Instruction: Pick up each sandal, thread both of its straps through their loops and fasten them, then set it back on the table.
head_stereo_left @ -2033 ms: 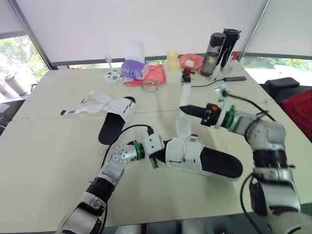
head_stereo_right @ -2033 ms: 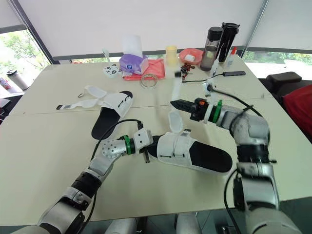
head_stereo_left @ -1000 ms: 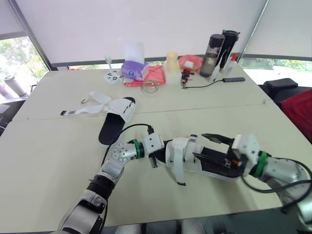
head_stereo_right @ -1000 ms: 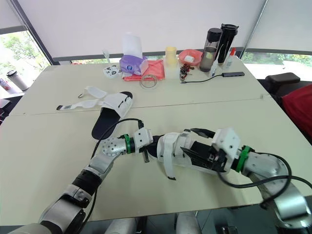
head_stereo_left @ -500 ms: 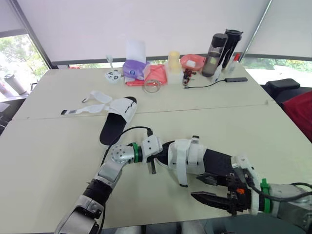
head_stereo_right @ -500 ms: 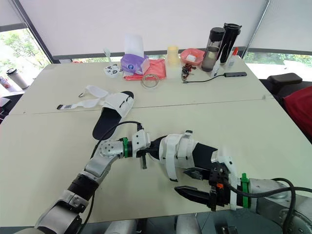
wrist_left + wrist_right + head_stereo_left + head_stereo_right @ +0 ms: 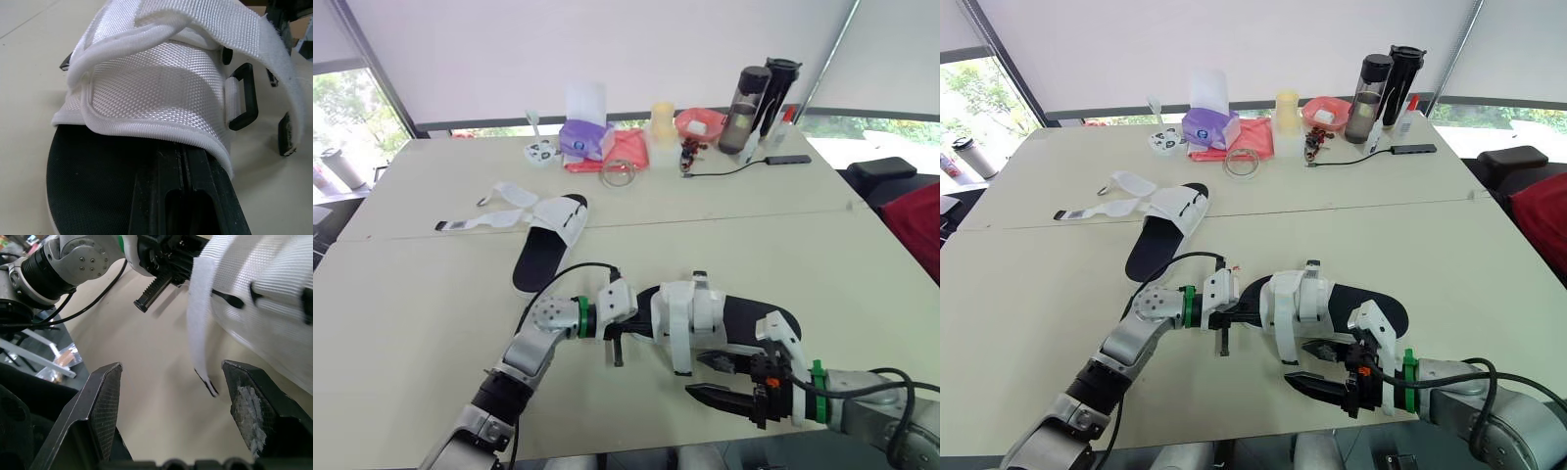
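Observation:
The near sandal, black sole with a white upper, lies at the table's front. My left gripper is shut over its toe end; in the left wrist view the fingers lie over the sole with their tips under the white upper. One loose white strap hangs down the sandal's near side. My right gripper stands open just in front of that strap, its fingers either side of the strap end without touching it. The second sandal lies further back on the left with its straps spread open.
Along the far edge stand a purple tissue box, a red cloth, a glass jar, a yellow cup, a pink bowl and two dark bottles. A cable with a black hub lies beside them.
My right gripper has let go of the raised strap, swung down to the table's front and now sits close to the hanging strap end. The strap now drapes over the sandal's near side.

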Tool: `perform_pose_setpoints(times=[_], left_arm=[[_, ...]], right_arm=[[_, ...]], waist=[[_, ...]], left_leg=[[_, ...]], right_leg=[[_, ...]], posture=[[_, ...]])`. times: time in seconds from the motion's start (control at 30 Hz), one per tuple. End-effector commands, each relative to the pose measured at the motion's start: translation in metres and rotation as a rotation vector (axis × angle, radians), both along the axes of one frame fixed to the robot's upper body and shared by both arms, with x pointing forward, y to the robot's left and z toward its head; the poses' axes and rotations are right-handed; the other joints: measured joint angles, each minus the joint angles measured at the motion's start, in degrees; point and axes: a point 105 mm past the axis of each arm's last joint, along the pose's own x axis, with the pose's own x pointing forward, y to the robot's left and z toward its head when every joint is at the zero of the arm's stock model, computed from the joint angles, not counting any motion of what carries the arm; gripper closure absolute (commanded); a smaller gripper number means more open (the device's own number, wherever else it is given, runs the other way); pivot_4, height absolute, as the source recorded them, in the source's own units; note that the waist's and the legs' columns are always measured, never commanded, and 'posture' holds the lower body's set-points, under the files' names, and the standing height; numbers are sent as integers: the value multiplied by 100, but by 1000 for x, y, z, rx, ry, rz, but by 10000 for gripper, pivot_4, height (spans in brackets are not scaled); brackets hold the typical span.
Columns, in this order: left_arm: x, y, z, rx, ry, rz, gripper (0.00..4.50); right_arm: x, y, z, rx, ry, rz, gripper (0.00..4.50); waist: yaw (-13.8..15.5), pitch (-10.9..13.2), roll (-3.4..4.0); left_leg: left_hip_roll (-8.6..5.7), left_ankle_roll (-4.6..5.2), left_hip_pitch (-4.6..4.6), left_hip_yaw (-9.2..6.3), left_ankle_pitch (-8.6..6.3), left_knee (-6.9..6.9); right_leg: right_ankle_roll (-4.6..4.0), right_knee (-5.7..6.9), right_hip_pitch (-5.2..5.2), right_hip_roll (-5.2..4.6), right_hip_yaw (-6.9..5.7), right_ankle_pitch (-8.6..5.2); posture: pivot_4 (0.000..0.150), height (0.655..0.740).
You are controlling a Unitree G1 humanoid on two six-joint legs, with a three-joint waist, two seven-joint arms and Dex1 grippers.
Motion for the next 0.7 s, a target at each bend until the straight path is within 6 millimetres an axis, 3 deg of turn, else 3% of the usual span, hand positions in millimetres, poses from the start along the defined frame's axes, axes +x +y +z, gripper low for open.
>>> perform_pose_setpoints(times=[0.03, 0.13, 0.23, 0.4, 0.57, 0.7], left_arm=[[-10, -7, -8, 20, 40, -50, 45000], [-9, -7, -9, 25, 32, -43, 45000], [-4, -5, -10, 28, 18, -15, 45000], [3, -3, -10, 28, -1, 22, 45000], [7, -1, -10, 27, -12, 41, 45000], [10, 0, -10, 31, -22, 56, 45000]], right_arm=[[1, 7, 4, 54, 15, 16, 10444], [5, 8, 5, 67, 16, 9, 10444], [9, 12, 4, 86, 24, 16, 18357], [15, 20, 4, 135, 45, 6, 42955], [14, 22, -1, 106, 55, 20, 44140], [15, 19, 7, 116, 37, 34, 44140]], waist=[[2, 0, 0], [5, 0, 1], [3, 0, 1], [46, -1, 2], [123, -1, 2], [122, -1, 2]], left_leg=[[0, 0, 0, 0, 0, 0], [-1, 0, 0, -1, 0, 0], [-1, 0, 0, -1, 0, 2], [-1, 0, 0, -1, 0, 5], [-1, 0, 0, -1, 0, 6], [-1, 0, 1, -1, 0, 7]], right_leg=[[0, 0, 0, 0, 0, 0], [0, 0, 0, 0, 0, 0], [0, 0, 0, 0, 0, 0], [0, 2, 1, 0, 0, 1], [-1, 4, 0, 2, 1, 2], [-2, 5, 0, 2, 1, 3]], posture=[[1500, 7400], [1500, 7400], [1500, 7400], [1500, 7400], [1500, 7400], [1500, 7400]])
